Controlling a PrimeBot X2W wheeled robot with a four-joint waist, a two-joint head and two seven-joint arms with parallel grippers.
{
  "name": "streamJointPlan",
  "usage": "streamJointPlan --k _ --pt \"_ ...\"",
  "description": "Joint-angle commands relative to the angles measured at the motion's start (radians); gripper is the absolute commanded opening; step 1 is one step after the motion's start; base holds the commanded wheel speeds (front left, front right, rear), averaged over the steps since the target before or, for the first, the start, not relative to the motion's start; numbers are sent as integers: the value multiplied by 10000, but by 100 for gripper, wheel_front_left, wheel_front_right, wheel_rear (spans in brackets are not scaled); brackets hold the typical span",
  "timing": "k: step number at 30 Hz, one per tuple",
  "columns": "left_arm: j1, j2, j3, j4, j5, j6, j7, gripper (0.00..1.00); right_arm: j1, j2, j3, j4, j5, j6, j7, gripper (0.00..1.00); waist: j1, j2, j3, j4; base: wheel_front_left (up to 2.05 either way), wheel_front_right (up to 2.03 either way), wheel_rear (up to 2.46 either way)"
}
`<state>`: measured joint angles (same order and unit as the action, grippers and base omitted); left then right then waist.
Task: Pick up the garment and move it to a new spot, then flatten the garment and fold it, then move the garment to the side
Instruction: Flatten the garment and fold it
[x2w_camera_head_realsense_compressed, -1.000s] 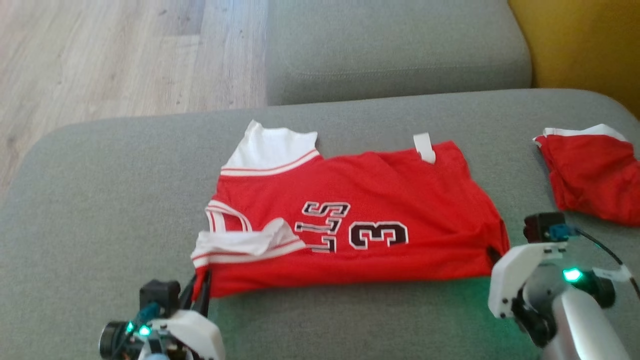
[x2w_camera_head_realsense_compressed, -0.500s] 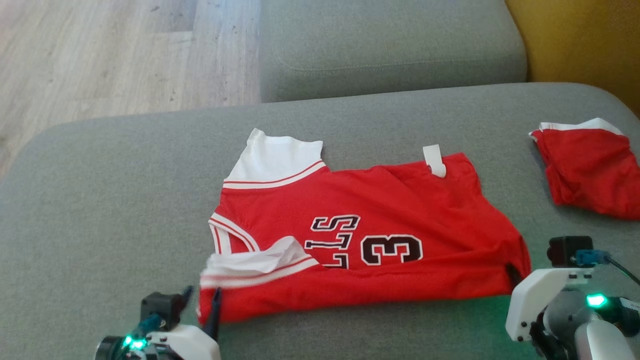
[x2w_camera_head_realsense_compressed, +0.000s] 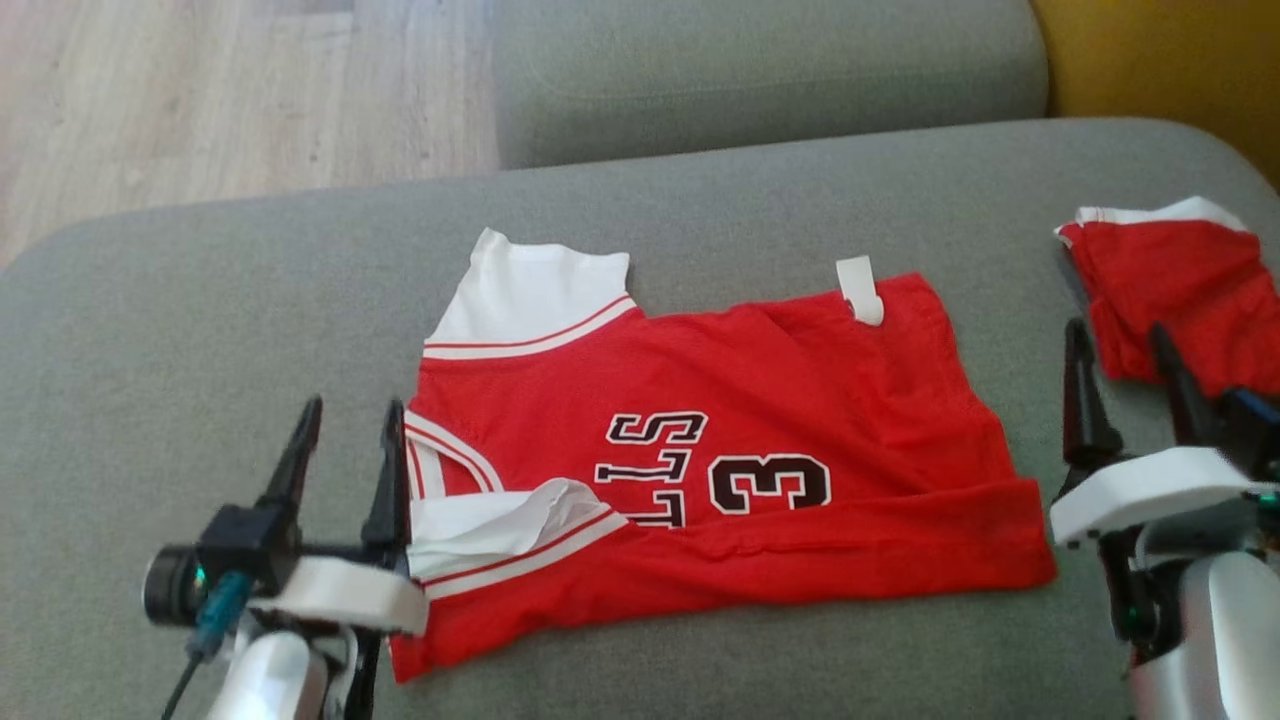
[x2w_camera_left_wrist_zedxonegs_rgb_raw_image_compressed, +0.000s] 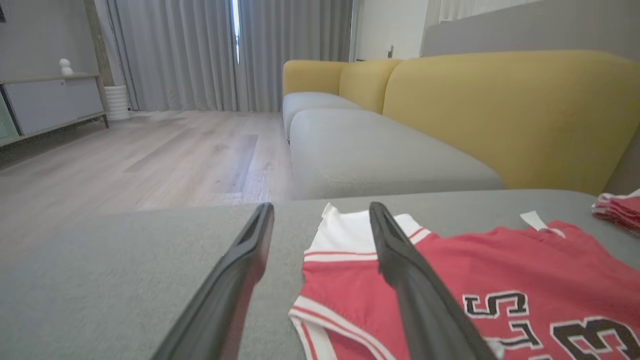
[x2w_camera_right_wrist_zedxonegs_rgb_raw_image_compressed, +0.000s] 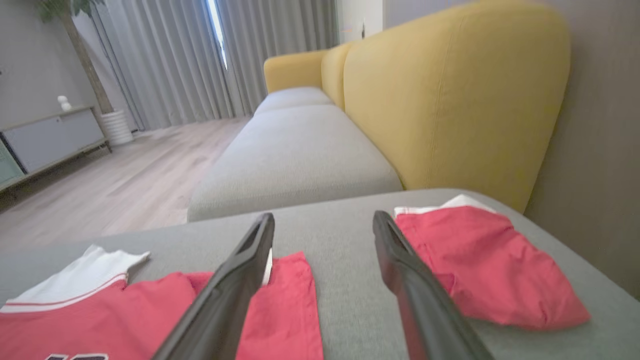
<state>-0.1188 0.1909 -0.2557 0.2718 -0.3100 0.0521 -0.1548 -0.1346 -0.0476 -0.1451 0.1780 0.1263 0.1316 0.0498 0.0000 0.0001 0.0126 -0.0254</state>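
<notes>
My left gripper (x2w_camera_head_realsense_compressed: 353, 403) stands spread wide and empty, just beside the folded jersey (x2w_camera_head_realsense_compressed: 720, 380) at its left edge; my right gripper (x2w_camera_head_realsense_compressed: 1115, 328), equally released, holds nothing, between jersey and a second red garment (x2w_camera_head_realsense_compressed: 1190, 280)

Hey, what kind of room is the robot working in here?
Most likely a home living room: a sofa with grey seats and yellow backs, a wood-look floor, and floor-length grey curtains.
</notes>
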Motion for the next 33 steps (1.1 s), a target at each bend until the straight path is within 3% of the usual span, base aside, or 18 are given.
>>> streamJointPlan --k 1,8,17,22,33 --pt "-728 82 451 -440 -50 -12 -291 100 -542 -38 176 -382 73 -9 -358 100 0 -1 189 -66 0 0 0" --pt "-2537 349 410 -424 -9 -478 -258 100 -1542 -29 365 -304 156 -9 -1096 100 0 -1 1246 -359 0 0 0" --pt "-6378 1425 -225 1810 -453 -1693 2497 100 -3337 -198 899 -55 66 -9 -825 100 0 -1 2848 -865 0 0 0" --pt "-7980 1986 -1117 3374 -1023 -1817 4157 100 -4081 -270 1077 74 240 -9 -846 100 0 -1 3459 -1167 0 0 0" --pt "-9402 2904 -3049 4901 -2486 -1825 5242 100 -4510 -184 1527 302 395 -9 -1060 100 0 -1 4199 -1692 0 0 0"
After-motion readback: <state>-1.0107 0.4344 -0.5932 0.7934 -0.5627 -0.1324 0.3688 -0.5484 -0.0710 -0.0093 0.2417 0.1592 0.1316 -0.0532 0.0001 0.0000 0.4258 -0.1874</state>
